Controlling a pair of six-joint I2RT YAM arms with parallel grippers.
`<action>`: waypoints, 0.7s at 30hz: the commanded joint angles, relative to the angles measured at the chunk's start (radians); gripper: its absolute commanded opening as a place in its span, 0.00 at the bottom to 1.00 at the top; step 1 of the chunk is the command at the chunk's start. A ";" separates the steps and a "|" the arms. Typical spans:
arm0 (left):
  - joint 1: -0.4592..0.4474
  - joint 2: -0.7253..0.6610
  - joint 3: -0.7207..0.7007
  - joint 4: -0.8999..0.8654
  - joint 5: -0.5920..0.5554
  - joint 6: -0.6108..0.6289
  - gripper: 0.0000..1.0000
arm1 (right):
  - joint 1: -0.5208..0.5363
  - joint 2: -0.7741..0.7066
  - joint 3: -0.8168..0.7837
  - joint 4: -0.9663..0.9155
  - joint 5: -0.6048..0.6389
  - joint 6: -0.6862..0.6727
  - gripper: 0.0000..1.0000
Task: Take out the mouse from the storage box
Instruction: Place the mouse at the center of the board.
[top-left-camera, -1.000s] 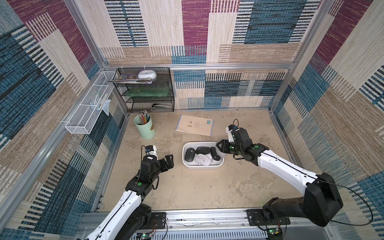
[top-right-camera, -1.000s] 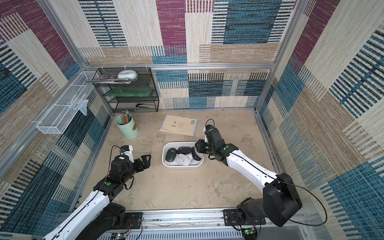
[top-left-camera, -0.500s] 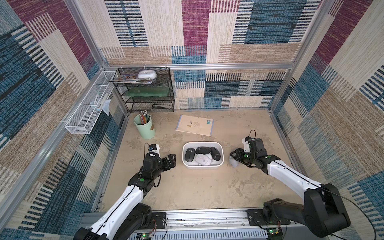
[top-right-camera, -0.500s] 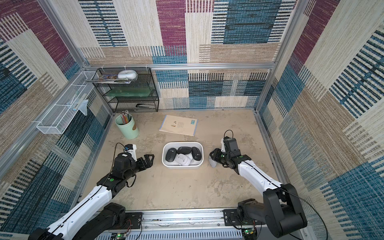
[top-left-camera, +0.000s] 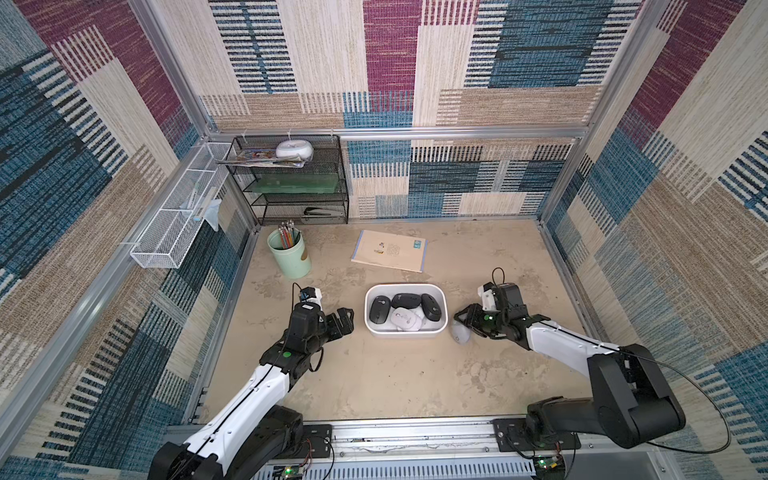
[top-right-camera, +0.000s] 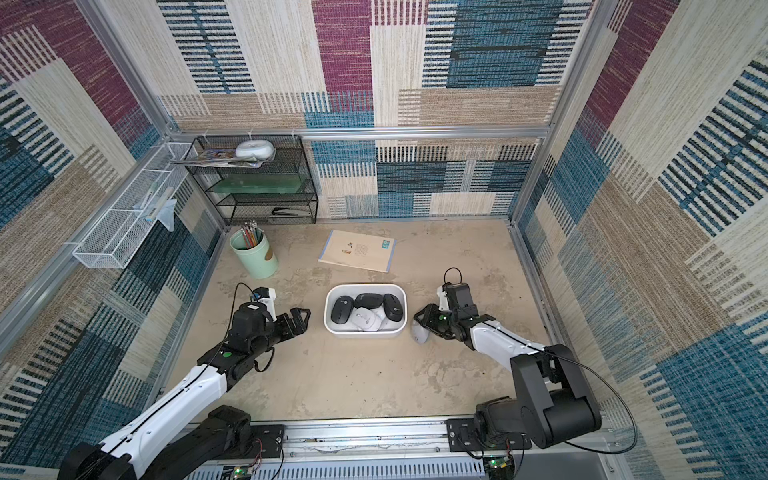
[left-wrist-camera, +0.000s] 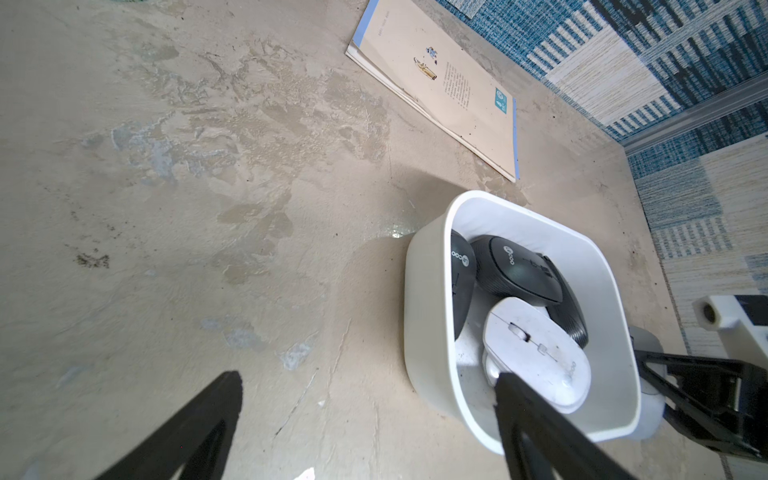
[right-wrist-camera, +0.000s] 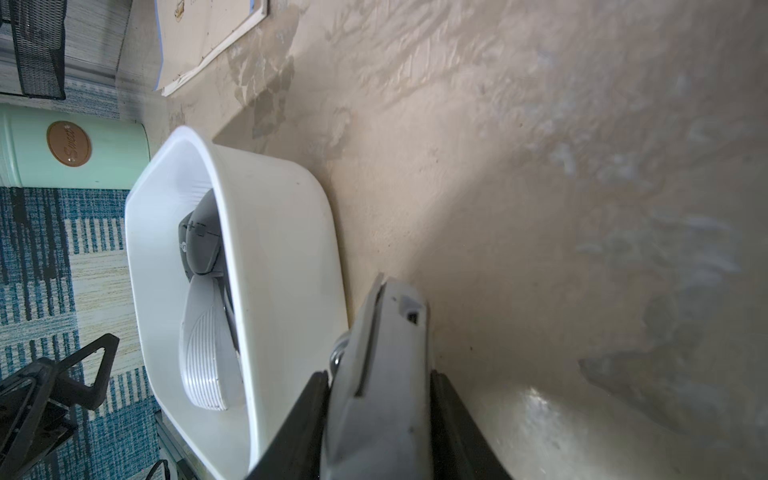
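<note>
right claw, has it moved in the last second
Yes. The right claw has swung from the right end of the white box out to the table beside it, gripping a grey mouse.

Your stained beige tabletop (top-left-camera: 374, 374) carried the storage box (top-left-camera: 405, 333); behind it lay a booklet (top-left-camera: 390, 250), with a green pencil cup (top-left-camera: 291, 259) and a black mesh rack (top-left-camera: 343, 183) standing behind-left.
</note>
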 joint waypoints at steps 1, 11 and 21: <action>-0.022 0.007 0.034 -0.033 -0.022 -0.022 0.97 | -0.005 0.001 -0.007 -0.010 0.052 -0.018 0.48; -0.210 0.118 0.205 -0.185 -0.115 -0.154 0.95 | -0.024 -0.032 -0.001 -0.086 0.178 -0.089 0.81; -0.445 0.331 0.458 -0.349 -0.230 -0.283 0.96 | -0.025 -0.154 -0.021 -0.118 0.333 -0.240 0.93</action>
